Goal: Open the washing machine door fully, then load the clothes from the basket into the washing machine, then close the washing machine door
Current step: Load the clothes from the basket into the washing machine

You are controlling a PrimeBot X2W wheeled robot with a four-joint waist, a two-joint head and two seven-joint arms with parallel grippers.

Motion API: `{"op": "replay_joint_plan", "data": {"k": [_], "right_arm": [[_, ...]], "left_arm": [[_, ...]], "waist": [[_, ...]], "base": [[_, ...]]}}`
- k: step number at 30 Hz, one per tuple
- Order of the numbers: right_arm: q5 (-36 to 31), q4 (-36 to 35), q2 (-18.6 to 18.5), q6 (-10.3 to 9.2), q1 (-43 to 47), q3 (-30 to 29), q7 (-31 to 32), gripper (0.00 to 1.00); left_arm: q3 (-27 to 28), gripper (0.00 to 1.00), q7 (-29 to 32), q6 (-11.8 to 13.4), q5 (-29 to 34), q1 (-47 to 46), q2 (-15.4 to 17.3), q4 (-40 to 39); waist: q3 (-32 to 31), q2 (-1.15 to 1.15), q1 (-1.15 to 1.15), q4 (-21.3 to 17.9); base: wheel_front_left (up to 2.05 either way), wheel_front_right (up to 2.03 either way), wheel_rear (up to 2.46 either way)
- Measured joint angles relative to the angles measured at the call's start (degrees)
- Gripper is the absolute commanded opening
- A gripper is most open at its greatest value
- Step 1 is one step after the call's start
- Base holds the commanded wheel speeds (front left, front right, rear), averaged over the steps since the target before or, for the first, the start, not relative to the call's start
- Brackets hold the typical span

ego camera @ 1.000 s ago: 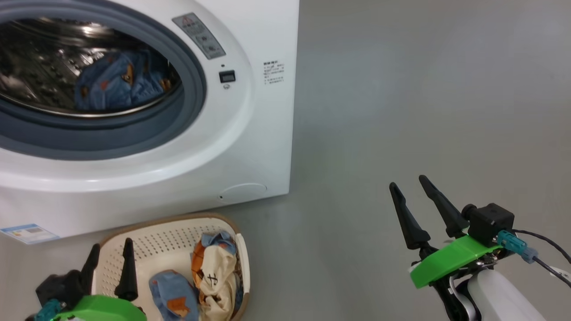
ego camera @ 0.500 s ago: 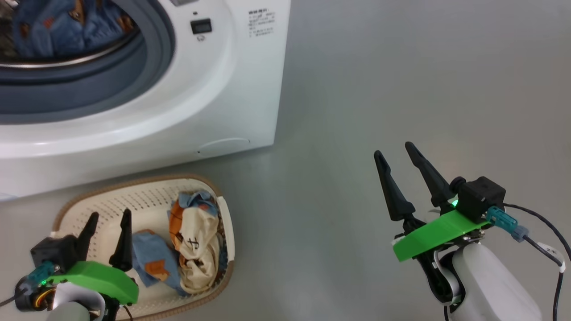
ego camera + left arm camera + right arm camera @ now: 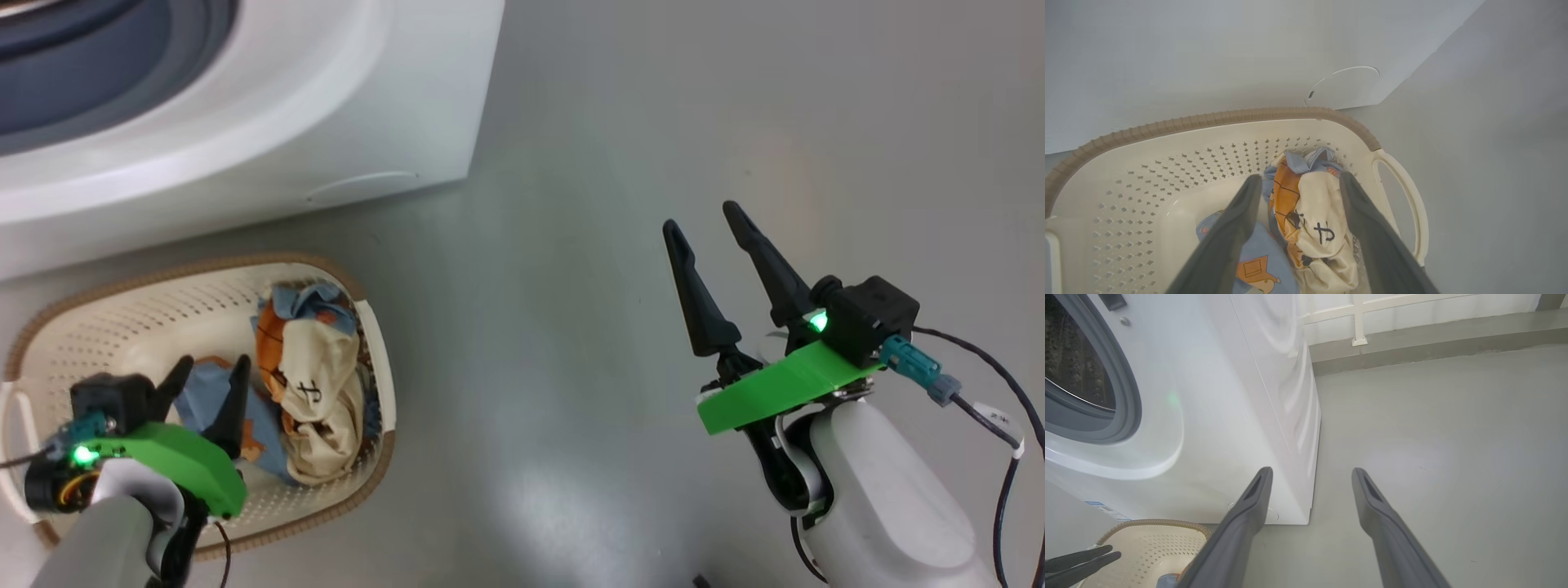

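Left fingers (image 3: 237, 400): you see them spread, empty, over the clothes (image 3: 322, 400);
Clothes: heaped inside the basket (image 3: 163, 273), beside the washing machine (image 3: 326, 106);
Right fingers (image 3: 694, 286): spread, empty, above the floor (image 3: 571, 245), well apart

Black tapered fingers (image 3: 694, 286), green brackets (image 3: 775, 388)

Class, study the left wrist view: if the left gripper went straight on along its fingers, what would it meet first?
Probably the clothes in the basket, the cream garment first; depth is unclear.
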Motion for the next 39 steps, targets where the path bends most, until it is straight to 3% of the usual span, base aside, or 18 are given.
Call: {"op": "replay_joint_plan", "data": {"k": [21, 39], "right_arm": [[-1.3, -2.0, 0.8, 0.0, -4.6, 1.6, 0.0, 1.0], [-0.4, -4.2, 0.8, 0.0, -6.6, 3.0, 0.0, 1.0]], "left_arm": [[-19.3, 1.0, 3.3, 0.0, -11.4, -13.8, 6.4, 6.2], [-30.0, 1.0, 5.3, 0.0, -18.5, -22.4, 9.3, 10.2]], "waist": [[13.6, 0.0, 0.0, -3.0], [20.6, 0.0, -0.01, -5.3]], "base": [[0.0, 0.0, 0.0], [0.0, 0.0, 0.0]]}}
